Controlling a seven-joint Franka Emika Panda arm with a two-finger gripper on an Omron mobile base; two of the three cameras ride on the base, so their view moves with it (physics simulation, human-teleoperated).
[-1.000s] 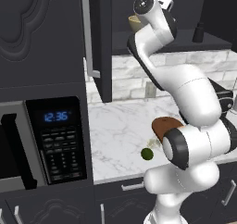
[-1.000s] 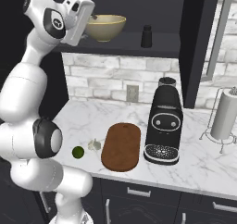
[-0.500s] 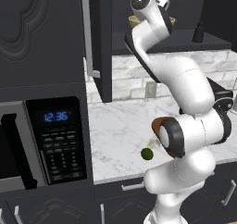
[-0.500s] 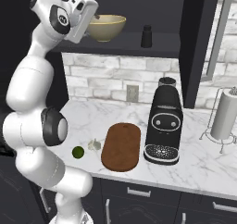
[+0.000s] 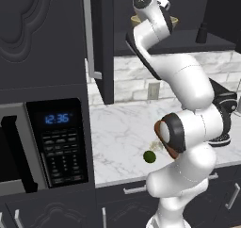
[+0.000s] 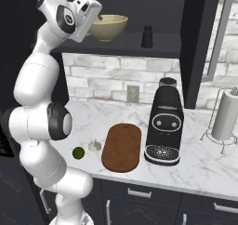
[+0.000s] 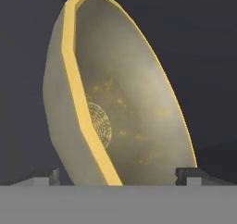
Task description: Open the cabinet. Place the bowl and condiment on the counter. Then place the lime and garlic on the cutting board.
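The cabinet [image 5: 104, 43] stands open, its left door swung out toward me. On its shelf sit the beige bowl [image 6: 109, 26] and, to the right, the small black condiment [image 6: 147, 36]. My gripper [image 6: 98, 17] is up at the bowl's left rim. In the hand view the bowl [image 7: 125, 107] looms close and my gripper [image 7: 118, 176] is open, a fingertip on each side of the rim, not closed on it. Down on the counter [image 6: 200, 149] lie the lime [image 6: 78, 153], the garlic [image 6: 94, 145] and the cutting board [image 6: 122, 147].
A black coffee machine [image 6: 165, 126] stands right of the board, with a paper towel holder [image 6: 226, 119] further right. The cabinet's right door [image 6: 204, 38] hangs open over them. A microwave [image 5: 52, 142] is built in at the left.
The hand has pushed forward and slightly up, closer to the bowl's rim. The jaws have stayed open; the bowl has shifted slightly to the right, the condiment has not moved.
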